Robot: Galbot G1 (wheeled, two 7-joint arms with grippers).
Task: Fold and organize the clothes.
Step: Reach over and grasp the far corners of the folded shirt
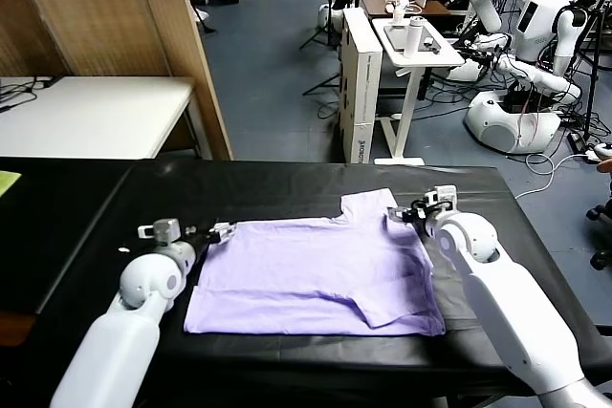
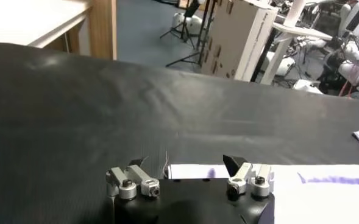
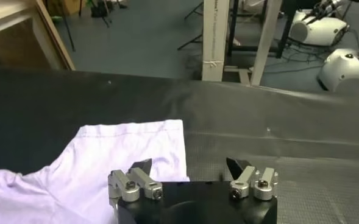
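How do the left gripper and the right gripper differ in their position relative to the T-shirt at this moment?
The left gripper sits at the T-shirt's far left corner, by the straight edge; the right gripper sits at the far right side, beside the sleeve. In its wrist view, the left gripper has cloth edge between its fingertips, while the right gripper is mostly over bare black table. Both are open and low over the table.

Both grippers low, fingers apart

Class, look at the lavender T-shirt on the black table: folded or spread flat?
Partly folded: the T-shirt forms a rectangle, one sleeve doubled onto its front, another sticking out.
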